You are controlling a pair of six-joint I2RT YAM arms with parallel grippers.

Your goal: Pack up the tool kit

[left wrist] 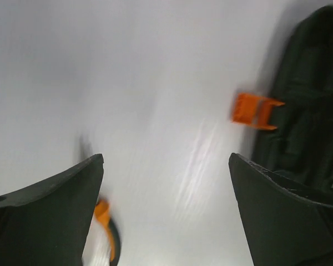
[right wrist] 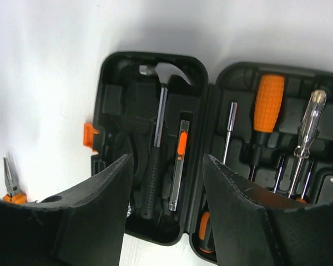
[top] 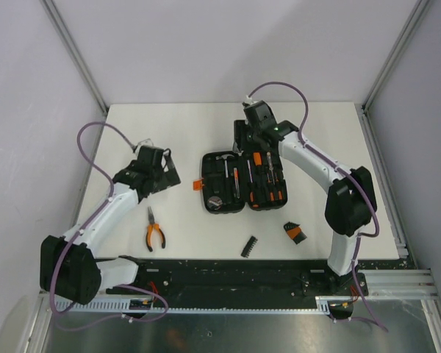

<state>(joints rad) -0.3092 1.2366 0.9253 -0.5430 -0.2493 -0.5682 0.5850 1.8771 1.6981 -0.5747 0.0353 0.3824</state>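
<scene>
Jaws apart; bit holder [top: 249, 246] overhead only

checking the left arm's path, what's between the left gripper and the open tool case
Nothing but bare white table, from the left gripper to the tool case and its orange latch; the top view shows it plainly.

I count one open tool case [top: 209, 173] centre frame, one pair of pliers [top: 155, 234] lower left, one black bit strip [top: 250, 246] and one black-and-orange piece [top: 294, 233] lower right
</scene>
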